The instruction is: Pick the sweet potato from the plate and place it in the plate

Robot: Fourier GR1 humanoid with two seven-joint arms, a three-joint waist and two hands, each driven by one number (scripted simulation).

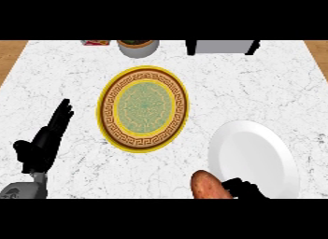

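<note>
Right hand (244, 188) has the sweet potato (208, 186), near-right of the patterned plate (143, 141)

Its fingers are curled round the potato at the view's bottom edge. White plate (259, 154) sits right of the patterned one, a bit nearer. Left hand (46, 137) rests open, fingers straight, just left of it. Plant pot (137, 47) is beyond it.

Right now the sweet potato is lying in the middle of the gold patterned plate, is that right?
No. In the head view the right hand holds the sweet potato at the lower edge, beside the white plate, not on the gold patterned plate.
</note>
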